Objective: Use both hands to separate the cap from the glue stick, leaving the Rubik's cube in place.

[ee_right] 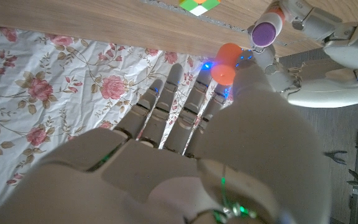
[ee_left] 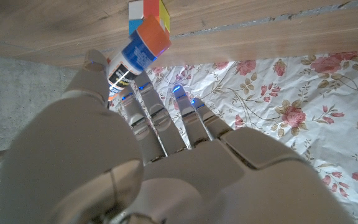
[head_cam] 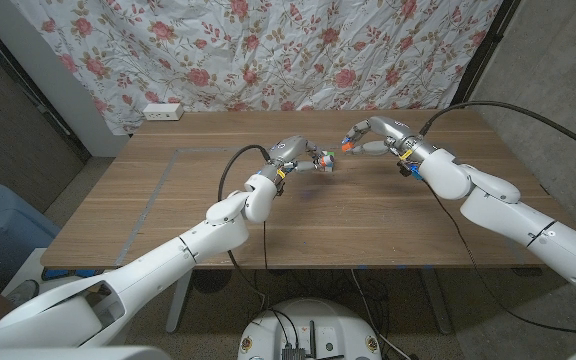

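My left hand (head_cam: 293,154) holds the glue stick (ee_left: 129,61) above the table's middle. The stick is white with a blue label and an orange end, and its end face looks purple (ee_right: 265,32). The Rubik's cube (ee_left: 148,11) sits on the table just beyond the stick; its green and white face (ee_right: 198,5) lies ahead of my right fingers. My right hand (head_cam: 380,133) hovers a short way to the right and pinches the small orange cap (ee_right: 225,63) at its thumb tip. The cap (head_cam: 348,143) is apart from the stick.
The wooden table (head_cam: 168,220) has a thin taped rectangle (head_cam: 173,170) on its left half. A white power strip (head_cam: 163,111) lies at the back left edge, in front of a floral cloth (head_cam: 298,50). Black cables run along both arms.
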Controlling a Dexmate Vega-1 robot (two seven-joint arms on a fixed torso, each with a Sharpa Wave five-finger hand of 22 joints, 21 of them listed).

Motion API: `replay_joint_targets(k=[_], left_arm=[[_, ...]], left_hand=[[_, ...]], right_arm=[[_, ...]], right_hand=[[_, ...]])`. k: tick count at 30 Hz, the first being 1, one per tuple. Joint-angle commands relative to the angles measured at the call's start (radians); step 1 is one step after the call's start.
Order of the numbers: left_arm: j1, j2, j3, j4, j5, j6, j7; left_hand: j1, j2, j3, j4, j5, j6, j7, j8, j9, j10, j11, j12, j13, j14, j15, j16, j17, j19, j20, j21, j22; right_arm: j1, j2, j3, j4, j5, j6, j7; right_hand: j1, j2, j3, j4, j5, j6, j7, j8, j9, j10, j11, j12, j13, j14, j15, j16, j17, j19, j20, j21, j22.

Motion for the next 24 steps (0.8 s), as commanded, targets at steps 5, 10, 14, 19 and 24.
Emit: replay_joint_targets(k=[5,10,14,19,24], left_arm=[[0.008,0.075,-0.011,-0.073,0.080,0.046,-0.076],[0.019,0.100,-0.019,-0.088,0.107,0.045,-0.082],[0.028,0.118,-0.025,-0.105,0.129,0.054,-0.100],[0.038,0.133,-0.037,-0.117,0.140,0.058,-0.116],[0.042,0.147,-0.041,-0.127,0.164,0.062,-0.135]], left_hand=[[-0.025,0.065,0.032,0.021,0.004,0.096,0.047,0.004,0.003,0.027,-0.029,0.007,0.004,0.004,-0.140,0.002,0.003,-0.001,0.002,0.001,0.002],[-0.027,0.065,0.032,0.021,0.004,0.095,0.048,0.003,0.003,0.026,-0.029,0.007,0.004,0.004,-0.140,0.001,0.002,0.000,0.001,0.001,0.002],[-0.028,0.065,0.033,0.021,0.004,0.096,0.048,0.004,0.003,0.026,-0.029,0.007,0.004,0.004,-0.141,0.002,0.002,0.000,0.001,0.001,0.002],[-0.027,0.065,0.033,0.021,0.004,0.097,0.047,0.004,0.003,0.025,-0.029,0.007,0.004,0.003,-0.142,0.002,0.002,0.000,0.001,0.001,0.002],[-0.027,0.065,0.034,0.020,0.004,0.097,0.044,0.004,0.003,0.025,-0.029,0.007,0.004,0.003,-0.143,0.002,0.003,0.000,0.000,0.001,0.002]], right_arm=[[0.009,-0.017,-0.011,-0.010,-0.045,-0.057,0.008],[0.019,-0.023,-0.021,-0.008,-0.065,-0.069,0.017],[0.030,-0.026,-0.032,-0.005,-0.085,-0.079,0.027],[0.043,-0.029,-0.043,0.000,-0.103,-0.092,0.043],[0.058,-0.031,-0.055,0.010,-0.121,-0.101,0.057]], right_hand=[[0.021,0.035,-0.005,0.001,0.008,-0.009,-0.006,-0.007,0.002,0.005,-0.015,-0.006,0.000,-0.012,-0.160,-0.006,0.007,0.000,-0.037,-0.003,0.001],[0.015,0.036,-0.008,0.004,0.008,-0.014,-0.006,-0.009,0.002,0.002,-0.015,-0.008,0.000,-0.011,-0.158,-0.004,0.009,0.000,-0.035,-0.003,0.001],[0.014,0.037,-0.008,0.003,0.008,-0.016,-0.007,-0.010,0.002,0.001,-0.015,-0.009,0.000,-0.012,-0.160,-0.005,0.009,-0.002,-0.035,-0.003,0.001],[0.014,0.037,-0.009,0.003,0.009,-0.017,-0.007,-0.011,0.002,-0.001,-0.015,-0.010,0.001,-0.013,-0.160,-0.005,0.010,-0.004,-0.033,-0.004,0.001],[0.010,0.038,-0.010,0.004,0.009,-0.019,-0.008,-0.012,0.002,-0.006,-0.015,-0.013,0.000,-0.014,-0.159,-0.007,0.010,-0.006,-0.031,-0.004,0.001]])
